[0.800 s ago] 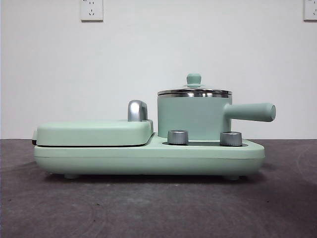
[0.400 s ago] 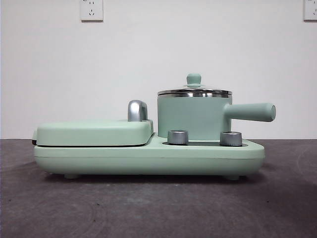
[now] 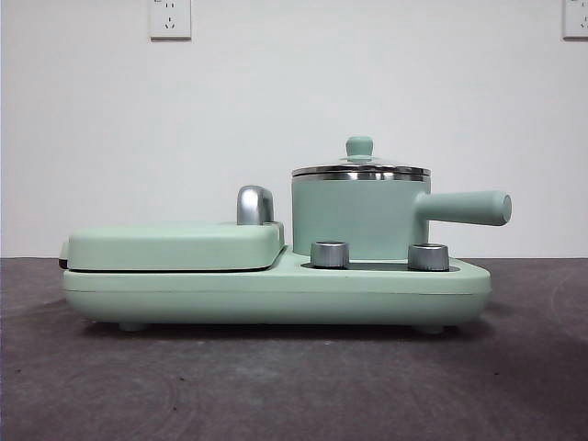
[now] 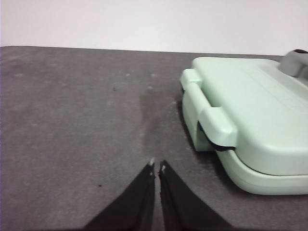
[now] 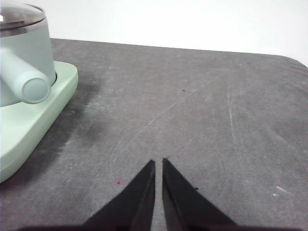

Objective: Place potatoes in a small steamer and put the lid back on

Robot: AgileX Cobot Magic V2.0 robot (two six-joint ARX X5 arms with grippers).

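The small steamer (image 3: pixel 360 219), a mint-green pot with a steel rim and a straight side handle (image 3: pixel 464 208), stands on the right half of a mint-green base (image 3: pixel 276 292). The lid (image 3: pixel 360 165) with its green knob sits on the pot. No potatoes are in view. My left gripper (image 4: pixel 157 167) hovers shut over bare table beside the griddle end of the appliance. Off the handle end, my right gripper (image 5: pixel 158 163) is shut with nothing in it; the steamer (image 5: pixel 21 57) and lid (image 5: pixel 19 17) show at that view's edge.
A flat mint-green griddle cover (image 3: pixel 175 244) with a chrome handle (image 3: pixel 254 204) lies left of the pot. Two steel dials (image 3: pixel 330 254) face the front. The dark grey table (image 3: pixel 294 386) stretches in front and to both sides.
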